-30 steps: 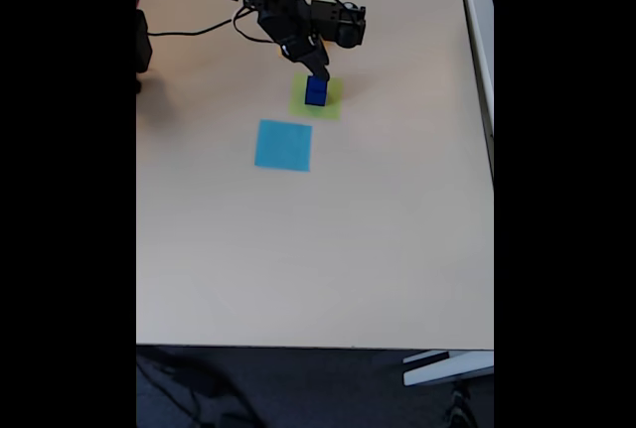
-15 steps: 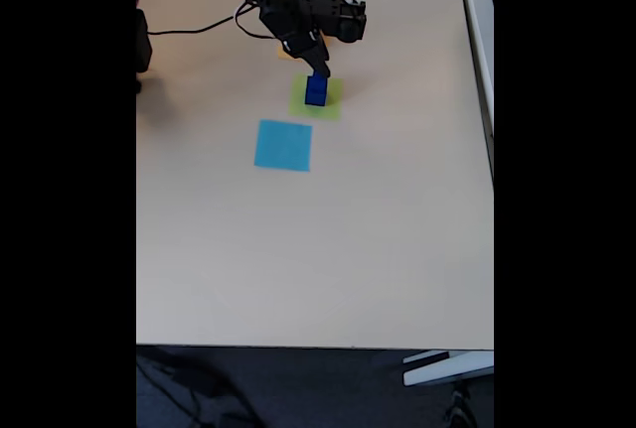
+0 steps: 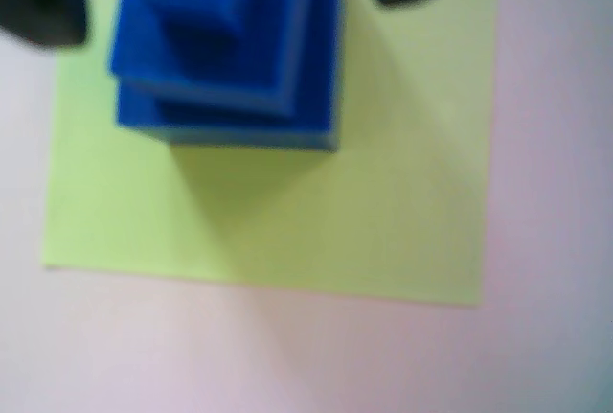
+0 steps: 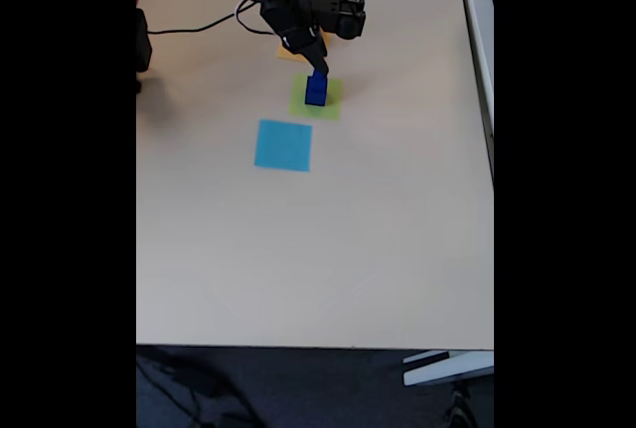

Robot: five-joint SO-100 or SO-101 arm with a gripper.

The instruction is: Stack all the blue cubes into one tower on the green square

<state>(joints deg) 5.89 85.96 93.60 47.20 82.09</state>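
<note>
Same height as a second ago, hand (image 4: 316, 59) released, fingertips wide either side of the blue cubes (image 3: 228, 49), stacked on the green square (image 3: 383, 202); tower apparently finished.

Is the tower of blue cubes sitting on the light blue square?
No, the blue cubes stand stacked on the green square; the light blue square lies bare.
</note>
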